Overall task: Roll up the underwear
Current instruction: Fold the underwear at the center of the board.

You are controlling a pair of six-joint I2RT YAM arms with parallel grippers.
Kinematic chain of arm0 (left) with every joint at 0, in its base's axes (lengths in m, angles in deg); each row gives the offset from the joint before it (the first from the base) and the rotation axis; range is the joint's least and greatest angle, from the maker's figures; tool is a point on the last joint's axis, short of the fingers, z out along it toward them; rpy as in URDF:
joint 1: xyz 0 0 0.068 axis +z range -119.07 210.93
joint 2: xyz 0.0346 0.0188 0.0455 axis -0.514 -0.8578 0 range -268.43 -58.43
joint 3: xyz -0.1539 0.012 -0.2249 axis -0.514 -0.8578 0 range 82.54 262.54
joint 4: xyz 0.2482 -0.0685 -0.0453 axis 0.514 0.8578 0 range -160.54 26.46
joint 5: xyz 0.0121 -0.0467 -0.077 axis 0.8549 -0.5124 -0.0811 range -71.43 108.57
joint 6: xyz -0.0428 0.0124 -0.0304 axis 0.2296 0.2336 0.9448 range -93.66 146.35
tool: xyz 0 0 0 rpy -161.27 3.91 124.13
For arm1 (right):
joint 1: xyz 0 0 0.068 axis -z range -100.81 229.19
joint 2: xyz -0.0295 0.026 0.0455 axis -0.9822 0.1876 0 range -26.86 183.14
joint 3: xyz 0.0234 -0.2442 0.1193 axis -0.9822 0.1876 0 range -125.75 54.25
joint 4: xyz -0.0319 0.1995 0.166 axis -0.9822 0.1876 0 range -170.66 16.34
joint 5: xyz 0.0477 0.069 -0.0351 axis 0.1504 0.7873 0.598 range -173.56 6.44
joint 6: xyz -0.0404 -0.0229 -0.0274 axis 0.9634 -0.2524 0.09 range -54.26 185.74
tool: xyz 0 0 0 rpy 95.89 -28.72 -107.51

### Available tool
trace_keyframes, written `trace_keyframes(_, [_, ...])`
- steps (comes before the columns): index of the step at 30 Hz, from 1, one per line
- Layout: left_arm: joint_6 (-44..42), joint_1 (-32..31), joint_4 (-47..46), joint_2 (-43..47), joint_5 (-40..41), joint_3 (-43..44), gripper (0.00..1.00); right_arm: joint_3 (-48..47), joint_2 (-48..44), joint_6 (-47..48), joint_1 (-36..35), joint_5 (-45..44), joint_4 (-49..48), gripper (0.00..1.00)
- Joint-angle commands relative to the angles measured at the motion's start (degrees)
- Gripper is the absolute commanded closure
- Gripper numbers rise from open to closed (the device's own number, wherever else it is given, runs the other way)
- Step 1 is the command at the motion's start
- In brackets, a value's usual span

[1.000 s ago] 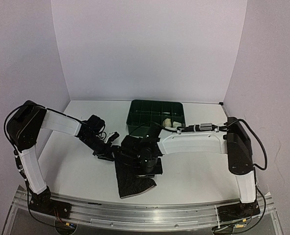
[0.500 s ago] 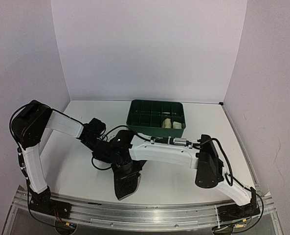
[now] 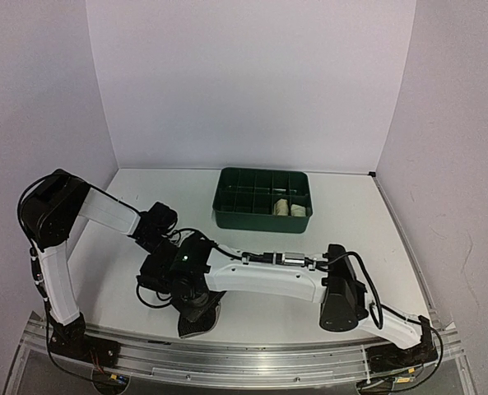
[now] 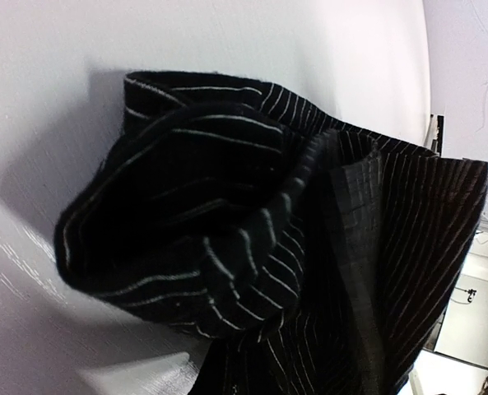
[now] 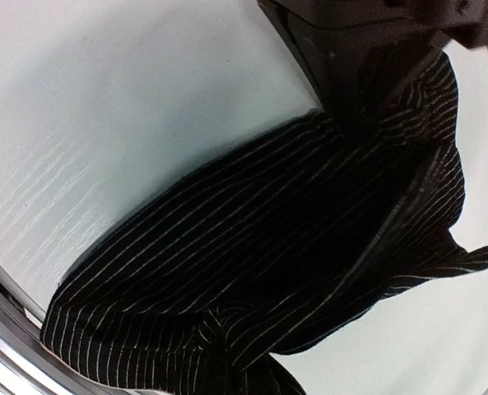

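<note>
The black underwear [image 3: 199,319] with thin white stripes lies bunched near the table's front edge, left of centre. In the left wrist view its folds [image 4: 219,214] fill the middle and lower right of the frame and hide my own fingers. My left gripper [image 3: 173,248] is shut on its far end, and its dark fingers [image 5: 346,78] show at the cloth's upper edge in the right wrist view. My right gripper [image 3: 192,301] reaches across from the right. It is shut on a pinched fold of the underwear [image 5: 268,247] at the near end. Two cream rolls [image 3: 290,207] sit in the green tray [image 3: 227,217].
The green compartment tray stands at the back centre of the white table. The right arm [image 3: 268,278] lies low across the table's front half. A metal rail [image 3: 268,364] runs along the near edge, just below the cloth.
My left gripper has closed. The right arm has swung left and toward the near edge with the cloth, and the flat underwear has gathered into a narrow bunch.
</note>
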Motion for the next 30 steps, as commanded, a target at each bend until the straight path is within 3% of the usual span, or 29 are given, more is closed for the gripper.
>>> trace_keyframes(1, [0.26,-0.17,0.12,0.68,1.72,-1.41,1.0,0.33,3.62,8.3,0.14,2.31,-3.2,1.0])
trace_keyframes(6, [-0.49,0.04,1.12,1.43,2.02,-0.53,0.98,4.15,4.18,7.38,0.23,4.44,-3.72,1.0])
trace_keyframes(8, [-1.33,0.91,2.89,1.84,2.08,1.0,0.87,5.64,4.06,6.69,0.23,5.45,-3.7,1.0])
trace_keyframes(12, [-5.46,3.84,8.95,3.17,3.92,6.86,0.56,9.62,2.51,5.28,0.23,5.08,-3.99,1.0])
trace_keyframes(18, [-13.22,5.3,17.48,6.21,4.16,17.1,0.38,11.08,1.46,5.73,0.23,3.61,-4.23,1.0])
trace_keyframes(21, [-15.97,1.75,20.35,5.9,2.94,18.48,0.28,10.8,1.46,6.23,0.23,2.8,-4.35,1.0])
trace_keyframes(25, [-16.56,-3.65,21.09,2.49,5.14,15.91,0.25,10.72,1.61,6.69,0.23,2.6,-4.45,1.0])
trace_keyframes(30, [-15.78,-5.12,18.97,-0.89,7.74,16.03,0.29,12.16,0.85,6.48,0.23,2.66,-4.7,1.0])
